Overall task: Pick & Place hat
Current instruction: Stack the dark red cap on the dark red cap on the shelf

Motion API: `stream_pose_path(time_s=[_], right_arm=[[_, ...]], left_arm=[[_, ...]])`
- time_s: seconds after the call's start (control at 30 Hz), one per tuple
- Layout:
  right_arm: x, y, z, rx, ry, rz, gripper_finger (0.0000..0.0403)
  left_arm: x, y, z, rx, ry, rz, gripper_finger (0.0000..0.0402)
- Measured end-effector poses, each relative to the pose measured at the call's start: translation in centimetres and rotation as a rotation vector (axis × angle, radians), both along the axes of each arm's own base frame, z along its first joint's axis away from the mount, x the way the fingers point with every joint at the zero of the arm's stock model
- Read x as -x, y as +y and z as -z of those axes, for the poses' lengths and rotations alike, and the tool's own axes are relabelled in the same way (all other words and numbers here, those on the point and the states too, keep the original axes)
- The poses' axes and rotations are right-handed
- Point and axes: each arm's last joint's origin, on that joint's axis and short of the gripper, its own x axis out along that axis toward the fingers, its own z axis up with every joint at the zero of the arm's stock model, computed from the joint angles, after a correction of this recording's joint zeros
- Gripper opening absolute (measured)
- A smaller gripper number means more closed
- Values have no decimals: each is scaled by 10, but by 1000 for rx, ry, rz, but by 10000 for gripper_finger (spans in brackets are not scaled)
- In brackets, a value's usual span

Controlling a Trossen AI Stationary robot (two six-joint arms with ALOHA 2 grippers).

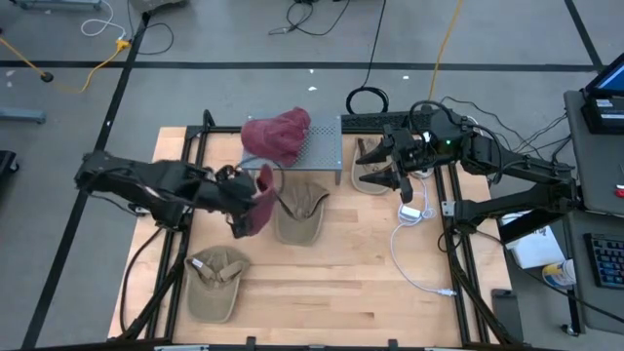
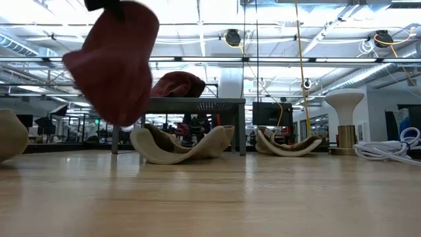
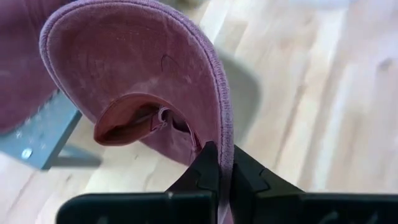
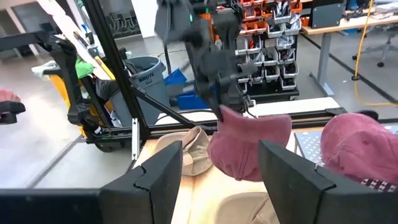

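A maroon hat (image 1: 261, 198) hangs in the air over the table's left middle, with my left gripper (image 1: 237, 202) shut on it. The low view shows this hat (image 2: 115, 62) well above the wood. A second maroon hat (image 1: 278, 135) lies on a small grey rack (image 1: 322, 146) at the far middle. My right gripper (image 4: 217, 177) stands open at the far right with nothing between its fingers. It looks toward the held hat (image 4: 249, 149). My left gripper pinches the stitched edge of the maroon hat's brim (image 3: 225, 146) between its two fingers (image 3: 208, 171). The fingers slant downward from the table's left side. The hat hangs below them, lifted clear of the table.
A tan hat (image 1: 300, 213) lies just right of the held hat, another (image 1: 214, 281) at the near left, and a third (image 1: 373, 168) under my right gripper. A white cable (image 1: 414, 255) trails over the table's right side. Black frame bars (image 1: 458, 263) border both sides.
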Motion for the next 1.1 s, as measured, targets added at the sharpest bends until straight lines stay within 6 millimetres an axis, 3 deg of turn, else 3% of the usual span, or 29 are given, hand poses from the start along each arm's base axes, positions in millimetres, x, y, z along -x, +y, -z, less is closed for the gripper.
stream_pose_path(time_s=[0.43,0.8,1.1], right_arm=[[0,0,0,-124,22,18,201],[0,0,0,-122,22,18,201],[0,0,0,-122,20,17,201]], left_arm=[[34,6,-60,2,-520,-7,8],[31,7,-104,-115,-932,26,8],[25,8,-125,-296,-1120,-23,8]])
